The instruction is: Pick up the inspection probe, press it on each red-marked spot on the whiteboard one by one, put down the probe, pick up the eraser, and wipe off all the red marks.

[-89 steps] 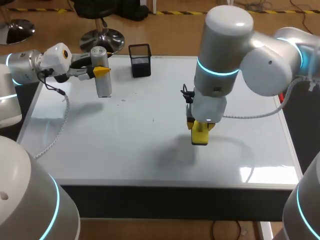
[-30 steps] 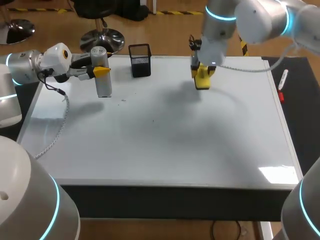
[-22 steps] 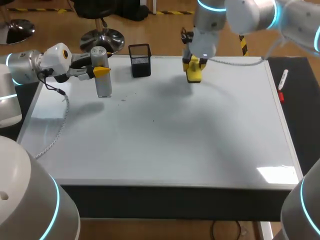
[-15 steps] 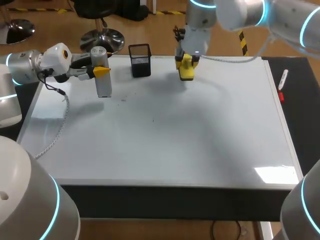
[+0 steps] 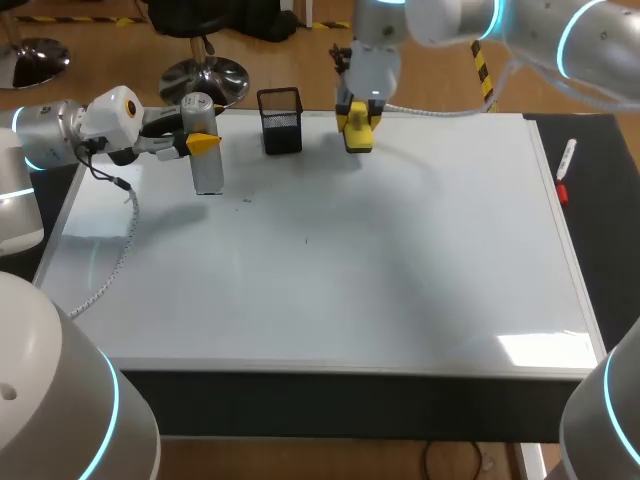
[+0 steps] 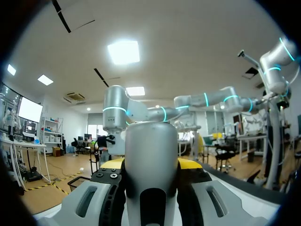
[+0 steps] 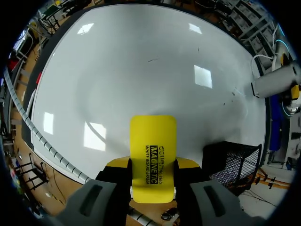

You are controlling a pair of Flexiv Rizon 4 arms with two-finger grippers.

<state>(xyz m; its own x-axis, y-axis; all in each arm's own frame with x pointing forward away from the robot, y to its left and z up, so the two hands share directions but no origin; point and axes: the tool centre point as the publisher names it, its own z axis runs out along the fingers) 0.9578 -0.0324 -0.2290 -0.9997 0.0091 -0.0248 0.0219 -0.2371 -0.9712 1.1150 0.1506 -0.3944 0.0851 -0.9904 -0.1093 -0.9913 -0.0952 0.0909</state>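
A white whiteboard (image 5: pixel 400 260) lies flat on a dark counter (image 5: pixel 600 250) and covers most of it, seen from above; the left arm (image 5: pixel 60 135) comes in from the left side, and its left jaws are clamped from two sides on the inspection probe (image 5: pixel 207 150), a silver cylinder held upright over the whiteboard's far left corner; whether the probe's lower end touches the board cannot be told; in the left wrist view the probe (image 6: pixel 151 160) fills the gap between the two fingers, with a yellow fingertip (image 6: pixel 190 164) showing just behind it; the right arm (image 5: pixel 450 20) comes in from the far right and reaches past the middle, and its right jaws are clamped on the yellow eraser (image 5: pixel 357 130), held over the whiteboard's far edge; a black mesh pen holder (image 5: pixel 280 120) stands on the far edge between the probe and the eraser, just beside the eraser; in the right wrist view the eraser (image 7: pixel 153 157) sticks out flat between the fingers, the whiteboard (image 7: pixel 141 70) lies well below it, the mesh holder (image 7: pixel 233 162) is beside the jaws, and the probe (image 7: pixel 275 82) shows farther off; two tiny dark specks (image 5: pixel 245 200) mark the board near the probe; a marker (image 5: pixel 565 170) with a red cap lies on the counter beside the whiteboard's right edge.
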